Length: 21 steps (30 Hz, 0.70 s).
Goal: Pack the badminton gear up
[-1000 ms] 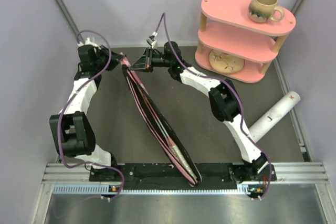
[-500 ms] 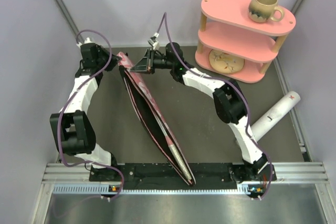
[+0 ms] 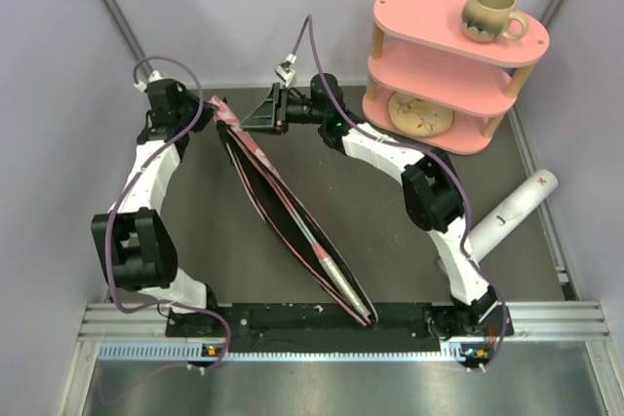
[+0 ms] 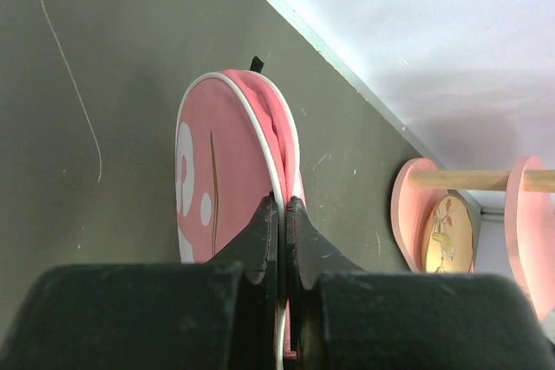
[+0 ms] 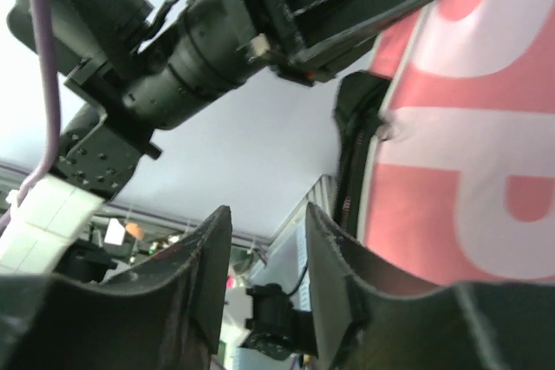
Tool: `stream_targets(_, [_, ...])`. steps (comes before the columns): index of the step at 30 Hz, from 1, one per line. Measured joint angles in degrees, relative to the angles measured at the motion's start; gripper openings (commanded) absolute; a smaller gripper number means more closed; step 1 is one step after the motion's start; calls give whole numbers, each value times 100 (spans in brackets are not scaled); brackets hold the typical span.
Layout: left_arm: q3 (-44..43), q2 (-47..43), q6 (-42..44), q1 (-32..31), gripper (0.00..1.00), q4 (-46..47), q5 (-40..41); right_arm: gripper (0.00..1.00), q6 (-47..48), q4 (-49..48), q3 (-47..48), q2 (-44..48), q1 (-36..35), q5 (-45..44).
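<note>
Left gripper (image 4: 284, 210) pinches shut on the rim of the pink bag (image 3: 283, 204), stood on edge from 11 o'clock to 6, as the right gripper (image 5: 267, 231) hovers beside it, slightly parted and empty, with the white tube (image 3: 512, 209) at 4 o'clock not yet packed.

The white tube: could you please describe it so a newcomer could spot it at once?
Find the pink three-tier shelf at the far right of the table, then look nearer along the right edge. There the white tube lies slanted beside the right arm. It is the only long white cylinder, red-marked at its far end.
</note>
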<state>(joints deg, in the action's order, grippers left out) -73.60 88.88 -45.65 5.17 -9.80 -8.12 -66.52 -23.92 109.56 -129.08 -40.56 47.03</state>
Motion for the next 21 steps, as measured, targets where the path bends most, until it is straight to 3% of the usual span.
stream_targets(6, [181, -179, -118, 9, 0, -11, 0, 44, -260, 79, 437, -483, 90, -87])
stream_targets(21, [398, -365, -487, 9, 0, 13, -13, 35, -1231, -173, 1353, -1419, 63, -48])
